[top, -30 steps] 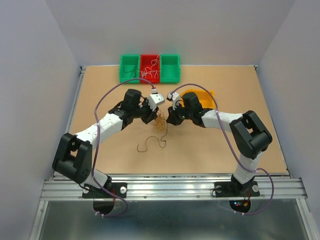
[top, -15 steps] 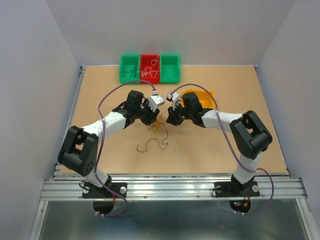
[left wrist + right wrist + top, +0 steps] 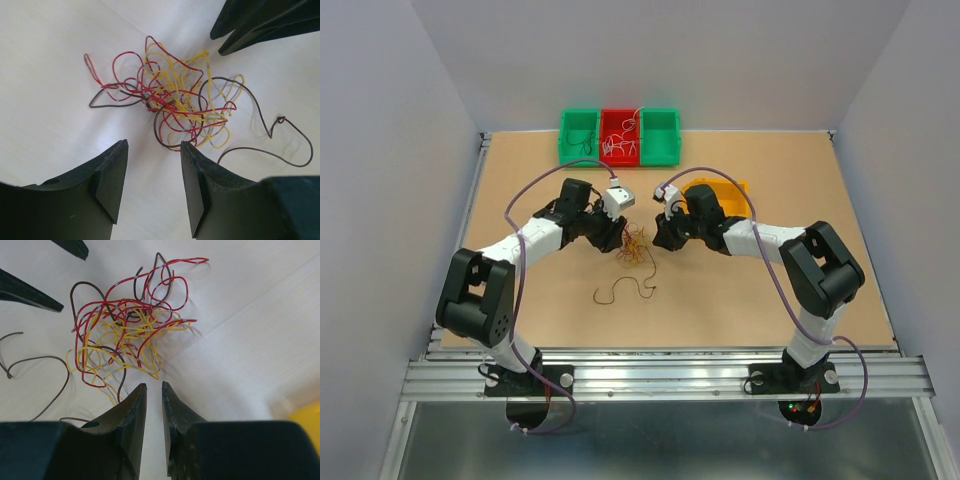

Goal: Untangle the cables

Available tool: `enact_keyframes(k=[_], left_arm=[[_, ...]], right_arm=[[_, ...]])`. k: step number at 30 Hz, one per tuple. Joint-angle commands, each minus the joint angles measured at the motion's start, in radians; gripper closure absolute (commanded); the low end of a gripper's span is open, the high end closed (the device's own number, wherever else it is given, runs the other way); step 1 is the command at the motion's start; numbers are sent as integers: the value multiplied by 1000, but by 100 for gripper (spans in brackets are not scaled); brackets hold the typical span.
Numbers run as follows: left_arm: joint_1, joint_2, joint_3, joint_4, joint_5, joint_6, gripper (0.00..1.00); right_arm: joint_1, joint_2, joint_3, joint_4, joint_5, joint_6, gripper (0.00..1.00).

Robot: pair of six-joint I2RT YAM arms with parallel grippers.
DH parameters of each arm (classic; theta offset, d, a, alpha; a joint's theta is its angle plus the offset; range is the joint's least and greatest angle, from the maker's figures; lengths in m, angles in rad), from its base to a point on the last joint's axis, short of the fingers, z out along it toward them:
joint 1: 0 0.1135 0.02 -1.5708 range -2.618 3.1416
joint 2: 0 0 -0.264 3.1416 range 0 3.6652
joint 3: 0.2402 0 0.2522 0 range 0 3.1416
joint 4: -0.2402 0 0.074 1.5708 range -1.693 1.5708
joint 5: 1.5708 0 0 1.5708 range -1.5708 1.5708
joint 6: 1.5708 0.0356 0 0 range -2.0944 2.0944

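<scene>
Bright, even overhead light; the wrist views wash the surface pale, with soft shadows under sharply focused cables.

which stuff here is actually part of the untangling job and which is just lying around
Job:
wire tangle
loose brown wire
left gripper
right gripper

Lying about:
bin row, green and red, at the far edge
yellow bin, behind the right arm
</scene>
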Motion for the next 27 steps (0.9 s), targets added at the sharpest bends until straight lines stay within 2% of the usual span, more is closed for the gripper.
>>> enact_keyframes(k=[1,7,11,14,15,16,17,27], left_arm=[[-5,31,54,-41,82,15,43],[-5,60,71,-24,93,3,46],[-8,103,97,-10,98,-11,55],[-8,109,105,10,101,-19,73],[-8,107,103,17,101,-19,85],[-8,104,100,20,99,-16,90],[-8,98,97,22,96,-11,99],[-8,75,68,31,84,6,100]], right_arm=[[3,-47,1,50,5,-7,75],[3,-40,11,50,-9,-1,75],[5,-36,20,50,-32,4,75],[3,-27,26,52,-47,7,68],[3,-24,31,52,-49,5,66],[3,-21,34,52,-50,5,64],[5,-13,40,52,-49,5,63],[5,47,95,69,-70,35,55]])
